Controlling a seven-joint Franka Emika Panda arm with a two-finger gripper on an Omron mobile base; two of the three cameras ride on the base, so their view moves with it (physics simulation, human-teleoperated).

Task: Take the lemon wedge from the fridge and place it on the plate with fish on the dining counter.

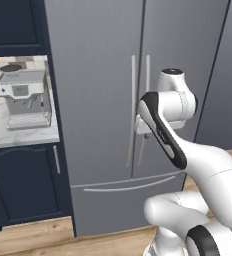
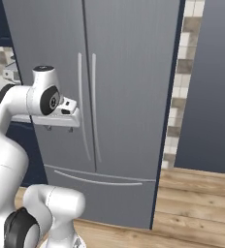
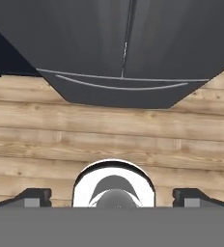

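At the far left of the left base view, one espresso machine (image 1: 24, 98) is seen standing on a marbled surface (image 1: 18, 135) set between navy cabinets (image 1: 25, 185); it is well apart from the arm and plays no part in the task. To its right the fridge (image 1: 113, 100) is found with both doors shut and its bottom drawer (image 1: 123, 200) closed. Two long pale vertical handles (image 1: 140, 110) are counted, side by side at the seam, and one curved drawer handle below. The lemon wedge is judged to be inside, hidden behind the closed doors, so a door must be opened first.

The end effector (image 2: 60, 128) is held well back from the fridge doors, roughly in line with their seam, pointing down at the wooden floor (image 3: 109, 135). Its two fingertips (image 3: 34, 197) are seen spread wide with nothing between them, presumably in readiness for a handle. A tiled wall strip (image 2: 180, 82) is seen right of the fridge.
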